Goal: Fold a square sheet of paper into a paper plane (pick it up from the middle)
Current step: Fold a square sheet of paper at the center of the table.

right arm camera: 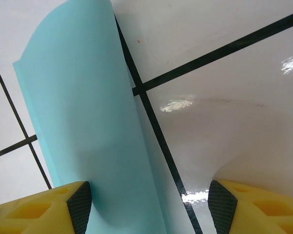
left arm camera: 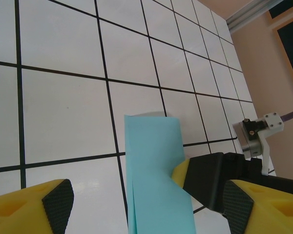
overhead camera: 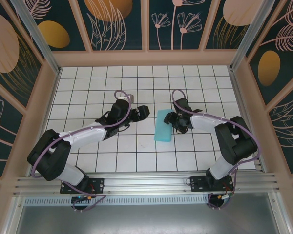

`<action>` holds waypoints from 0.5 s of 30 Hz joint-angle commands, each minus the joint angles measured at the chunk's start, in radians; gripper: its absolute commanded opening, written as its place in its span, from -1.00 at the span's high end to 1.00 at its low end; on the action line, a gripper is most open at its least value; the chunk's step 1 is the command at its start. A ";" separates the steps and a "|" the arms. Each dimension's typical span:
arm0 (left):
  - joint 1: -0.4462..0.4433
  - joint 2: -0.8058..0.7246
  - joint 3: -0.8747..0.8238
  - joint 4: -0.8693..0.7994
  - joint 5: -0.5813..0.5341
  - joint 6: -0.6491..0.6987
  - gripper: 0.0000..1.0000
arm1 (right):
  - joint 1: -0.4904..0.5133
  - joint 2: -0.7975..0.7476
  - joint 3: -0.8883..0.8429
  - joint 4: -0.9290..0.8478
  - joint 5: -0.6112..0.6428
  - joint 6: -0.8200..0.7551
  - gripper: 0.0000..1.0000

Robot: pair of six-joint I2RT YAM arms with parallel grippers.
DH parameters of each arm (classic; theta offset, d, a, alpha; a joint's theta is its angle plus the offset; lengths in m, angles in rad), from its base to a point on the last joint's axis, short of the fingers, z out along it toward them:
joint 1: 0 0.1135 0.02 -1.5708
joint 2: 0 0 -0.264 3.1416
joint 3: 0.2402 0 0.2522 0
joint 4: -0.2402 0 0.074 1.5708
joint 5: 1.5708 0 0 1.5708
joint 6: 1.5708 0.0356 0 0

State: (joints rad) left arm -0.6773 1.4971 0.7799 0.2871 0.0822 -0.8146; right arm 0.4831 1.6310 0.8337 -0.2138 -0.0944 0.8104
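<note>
While both arms reach out from the near edge of the table, the square sheet of paper lies between them near mid-table. It is a narrow folded strip, its long axis running near to far with a slight lean. The right gripper is the nearer of the 2. It sits at the strip's right long edge with jaws spread, clamping nothing. In the right wrist view a lifted, curling layer of the paper rises between its fingers, close to the left one. The left gripper hangs off the strip's left side, apart from it, released and wide. In the left wrist view the strip runs away between its pads, and the other arm's finger touches the strip's right edge. By my judgement the coming move turns on that raised layer, which the right arm is best placed to handle. Beyond the strip's far end, several rows of bare tiles reach the back wall, leaving open room.
</note>
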 commanded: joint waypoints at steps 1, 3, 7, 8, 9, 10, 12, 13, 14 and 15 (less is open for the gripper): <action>-0.007 0.008 0.021 0.004 0.008 0.014 -0.66 | 0.016 0.052 0.014 0.030 0.005 -0.008 -0.39; -0.006 0.005 0.023 0.003 0.008 0.014 -0.66 | 0.017 0.059 0.018 0.028 0.001 0.002 -0.41; -0.007 0.005 0.023 0.000 0.005 0.015 -0.66 | 0.031 0.066 0.023 0.022 0.026 0.021 -0.44; -0.006 0.005 0.022 0.001 0.005 0.015 -0.67 | 0.035 0.071 0.029 0.017 0.030 0.018 -0.45; -0.006 0.005 0.021 0.000 0.006 0.014 -0.67 | 0.038 0.076 0.033 0.013 0.033 0.018 -0.45; -0.007 0.003 0.020 0.000 0.006 0.013 -0.67 | 0.041 0.083 0.037 0.009 0.035 0.015 -0.45; -0.007 0.003 0.019 -0.002 0.005 0.014 -0.67 | 0.046 0.093 0.044 -0.003 0.044 0.003 -0.46; -0.006 0.001 0.019 -0.005 0.005 0.014 -0.67 | 0.046 0.097 0.047 -0.011 0.050 0.002 -0.46; -0.006 -0.002 0.019 -0.005 0.003 0.015 -0.67 | 0.046 0.100 0.046 -0.017 0.059 0.003 -0.47; -0.006 -0.004 0.017 -0.006 0.001 0.014 -0.67 | 0.046 0.103 0.047 -0.019 0.063 0.004 -0.47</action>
State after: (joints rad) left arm -0.6773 1.4971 0.7799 0.2867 0.0818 -0.8146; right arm 0.5148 1.6657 0.8818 -0.2646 -0.0372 0.8177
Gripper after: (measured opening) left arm 0.834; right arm 0.735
